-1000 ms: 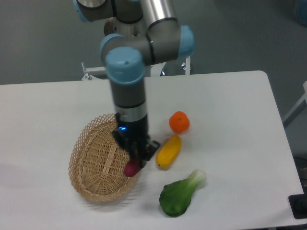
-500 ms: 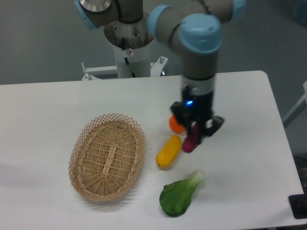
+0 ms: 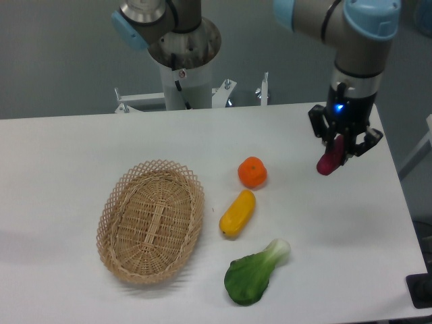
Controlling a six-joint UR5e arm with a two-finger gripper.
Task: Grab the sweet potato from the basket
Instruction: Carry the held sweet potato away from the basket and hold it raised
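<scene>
The fixed camera shows the gripper [image 3: 343,150] raised over the table's far right side, well apart from the basket [image 3: 151,221], its jaws pinching the sweet potato [image 3: 331,160]. The magenta tuber hangs tilted from the fingers, its lower tapered end pointing down and to the left, clear of the white table [image 3: 81,155] as far as this view shows. It is held near its upper end, so most of its length sticks out below the fingers.

That grip is the likely weak point. A smooth, tapered skin caught close to one end could pivot or slide out between the fingers if the arm swings or stops sharply, and a drop from here would land it near the table's right edge, where it might roll off. How firmly the pads bear on it cannot be judged from this angle.

The oval wicker basket lies to the left of everything else and holds nothing; only its woven floor and lattice rim show. Right of the basket lie a yellow oblong fruit [image 3: 237,212], a round orange [image 3: 252,172] just beyond it, and a green leafy bok choy [image 3: 255,271] nearest the camera, all on the tabletop, none inside the basket.
</scene>
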